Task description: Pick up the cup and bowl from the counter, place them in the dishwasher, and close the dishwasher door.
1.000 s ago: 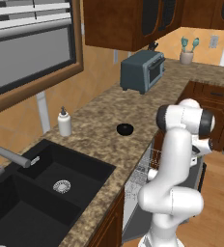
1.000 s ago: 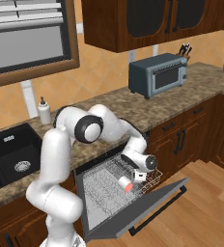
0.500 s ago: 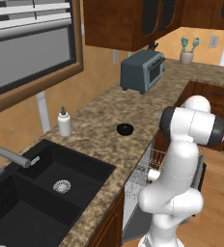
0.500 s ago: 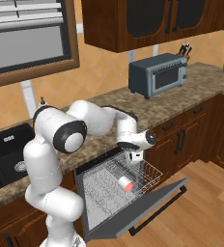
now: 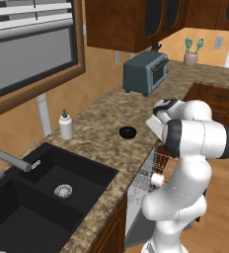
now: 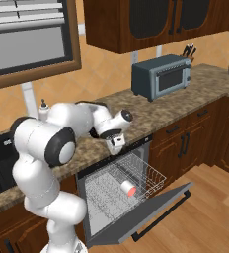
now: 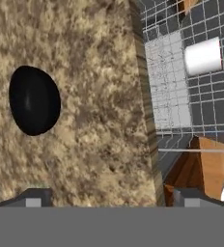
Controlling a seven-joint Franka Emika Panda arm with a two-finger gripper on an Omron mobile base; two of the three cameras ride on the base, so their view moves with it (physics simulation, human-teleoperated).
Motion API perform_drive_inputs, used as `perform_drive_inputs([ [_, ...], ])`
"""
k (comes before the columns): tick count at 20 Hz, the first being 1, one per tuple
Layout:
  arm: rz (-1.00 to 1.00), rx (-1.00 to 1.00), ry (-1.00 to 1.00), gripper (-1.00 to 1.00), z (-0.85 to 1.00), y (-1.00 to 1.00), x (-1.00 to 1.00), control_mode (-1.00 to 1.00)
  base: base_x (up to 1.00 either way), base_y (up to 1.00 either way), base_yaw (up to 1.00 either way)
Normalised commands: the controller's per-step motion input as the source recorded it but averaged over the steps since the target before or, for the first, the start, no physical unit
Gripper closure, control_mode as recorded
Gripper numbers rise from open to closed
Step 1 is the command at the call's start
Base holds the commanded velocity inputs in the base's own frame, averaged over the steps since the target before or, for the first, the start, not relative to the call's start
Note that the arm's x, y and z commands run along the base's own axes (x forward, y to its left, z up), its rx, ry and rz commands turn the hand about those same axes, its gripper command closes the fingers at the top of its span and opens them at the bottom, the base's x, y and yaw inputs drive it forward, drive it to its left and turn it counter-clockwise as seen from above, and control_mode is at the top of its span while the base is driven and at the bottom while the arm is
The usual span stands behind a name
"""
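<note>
While the black bowl (image 5: 128,131) sits on the speckled counter (image 5: 96,123) near its front edge, the cup (image 6: 129,188) lies on its side in the dishwasher (image 6: 117,189) rack. Bent over the counter edge, the arm points its gripper (image 6: 116,146) down, fingers apart and empty.

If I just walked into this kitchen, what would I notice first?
Probably the big white robot arm bending over the counter, with its open gripper above the counter's front edge. Below it the dishwasher door hangs open, and the cup lies on its side in the wire rack. A black bowl sits alone on the counter, between the soap bottle and the toaster oven.
</note>
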Motion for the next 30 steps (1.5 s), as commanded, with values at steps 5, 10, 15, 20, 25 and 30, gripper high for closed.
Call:
perform_drive_inputs([
  [5, 0.07, -0.13, 0.03, -1.00, 0.00, 0.73, 0.56, -1.00, 0.00, 0.00, 0.00],
  [10, 0.00, -0.08, 0.03, -1.00, 0.00, 0.24, 0.76, -1.00, 0.00, 0.00, 0.00],
  [15, 0.00, -0.06, 0.06, -1.00, -0.21, 0.01, 0.60, -1.00, 0.00, 0.00, 0.00],
  [20, 0.00, -0.05, 0.00, -1.00, -0.42, -0.01, 0.23, -1.00, 0.00, 0.00, 0.00],
  [25, 0.00, -0.02, 0.00, -1.00, -0.40, -0.05, 0.21, -1.00, 0.00, 0.00, 0.00],
  [30, 0.00, 0.00, 0.01, -1.00, -0.27, -0.02, 0.36, -1.00, 0.00, 0.00, 0.00],
])
